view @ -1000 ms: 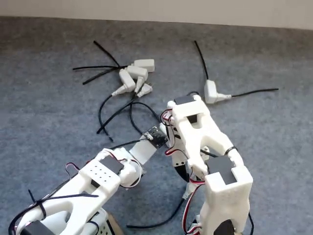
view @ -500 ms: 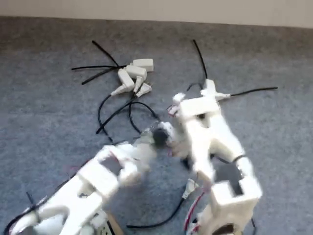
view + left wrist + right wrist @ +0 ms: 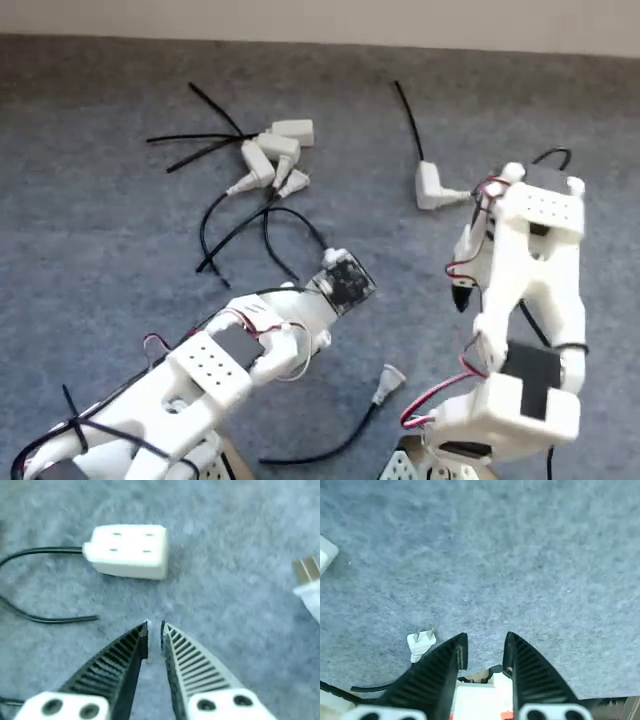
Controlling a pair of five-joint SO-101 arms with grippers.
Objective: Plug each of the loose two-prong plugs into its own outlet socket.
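**Surface.** Grey carpet point(image 3: 110, 260) covers the whole work area.

**Left arm** point(image 3: 225, 360). In the high view it enters from 7 o'clock and its wrist ends near the centre. The left gripper point(image 3: 154, 625) has its fingers drawn almost together, with only a thin slit between them and nothing held. It hangs above bare carpet. Ahead of the tips, well apart from them, lies a white four-slot socket point(image 3: 129, 551) with a black lead point(image 3: 40, 553) running from one end. Which of the high view's sockets this is cannot be told. Brass prongs point(image 3: 306, 569) of another plug show off to one side of it.

**Right arm** point(image 3: 530, 280). In the high view it stands at 4 o'clock and folds back toward its own base. The right gripper point(image 3: 485, 636) has its fingers a narrow way apart, with nothing between them. It points down at the carpet.

**Task items.**
- The plug point(image 3: 388, 380) is loose on the carpet at 6 o'clock, between the two arm bases. Its cord point(image 3: 325, 450) trails off toward 7 o'clock. In the right wrist view the plug point(image 3: 421, 644) lies just beside one fingertip, not touching, with both prongs bare.
- The lone socket point(image 3: 430, 185) is at 1 o'clock, near the right arm's upper end.
- The cluster point(image 3: 272, 155) of white sockets and plugs with tangled black leads is at 11 o'clock, well apart from both grippers.
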